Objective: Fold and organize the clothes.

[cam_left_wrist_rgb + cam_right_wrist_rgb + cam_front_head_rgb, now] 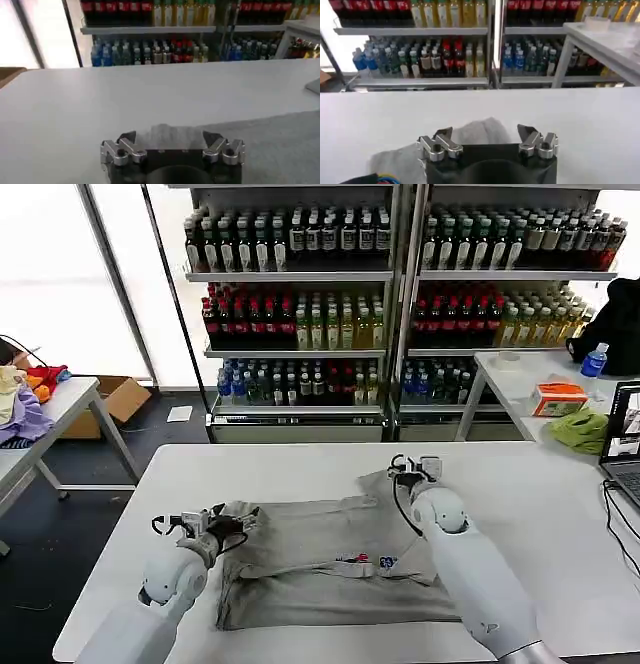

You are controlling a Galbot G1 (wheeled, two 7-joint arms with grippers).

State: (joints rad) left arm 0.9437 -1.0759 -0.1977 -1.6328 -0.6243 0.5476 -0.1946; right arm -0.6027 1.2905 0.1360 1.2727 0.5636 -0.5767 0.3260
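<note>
A grey shirt (pixel 320 554) lies partly folded in the middle of the white table (pixel 260 469), with a small colourful print (pixel 375 561) near its right side. My left gripper (pixel 232 522) is at the shirt's far left corner. In the left wrist view that gripper (pixel 169 137) is open, its fingers (pixel 126 138) spread wide around a raised bump of grey cloth (pixel 167 131). My right gripper (pixel 410 469) is at the shirt's far right corner. It (pixel 484 132) is open too, with a hump of cloth (pixel 477 129) between its spread fingers (pixel 525 132).
Shelves of bottles (pixel 300 294) stand beyond the table. A side table (pixel 520 379) at right holds an orange box (pixel 558 398), a green cloth (pixel 582 429) and a laptop (pixel 625 439). Another table at left carries piled clothes (pixel 22 399).
</note>
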